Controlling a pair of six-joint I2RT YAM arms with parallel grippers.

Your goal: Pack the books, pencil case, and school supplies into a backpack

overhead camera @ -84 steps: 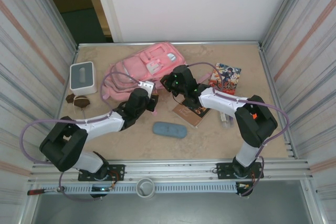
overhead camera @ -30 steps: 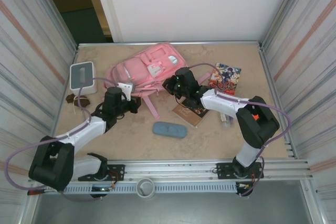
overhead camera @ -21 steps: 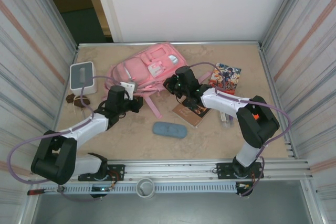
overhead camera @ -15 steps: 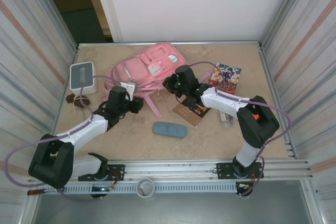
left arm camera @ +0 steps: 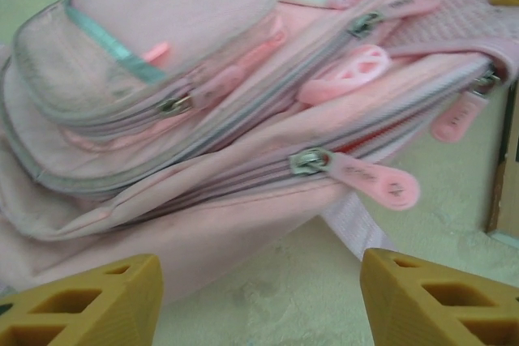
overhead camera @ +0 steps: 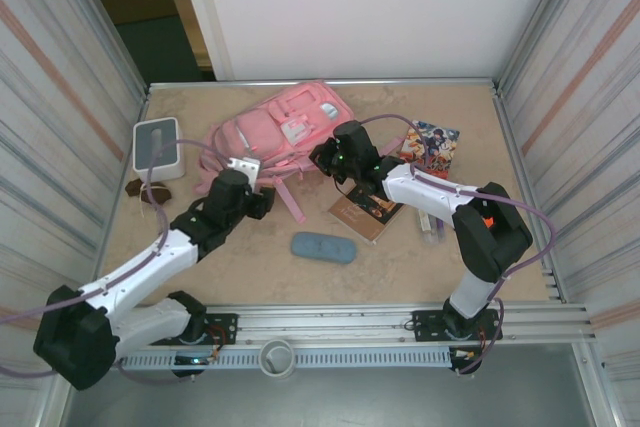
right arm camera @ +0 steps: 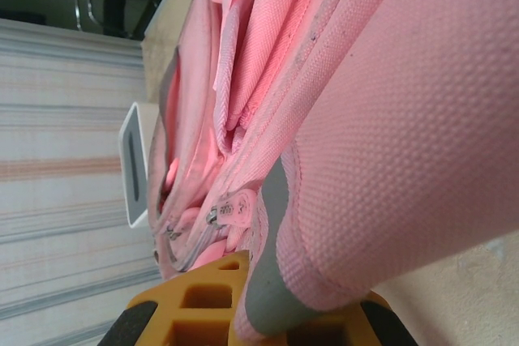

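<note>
Step in hand: opening the backpack (overhead camera: 275,132), lying near the far edge of the surface (overhead camera: 400,267); right tool (right arm camera: 258,313) is clamped on its pink fabric; left tool (left arm camera: 259,297) stands open, empty, facing a zip pull (left arm camera: 369,180); next move, likely: close on that pull and draw it; books (overhead camera: 362,215) and pencil case (overhead camera: 323,247) lie unpacked.

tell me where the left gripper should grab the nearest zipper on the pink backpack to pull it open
Probably the flat pink pull tab, not the small metal slider. The tab sticks out free of the backpack fabric, pointing right in the left wrist view. Bring the open left gripper in from the near side and close across the tab's two flat faces.
</note>
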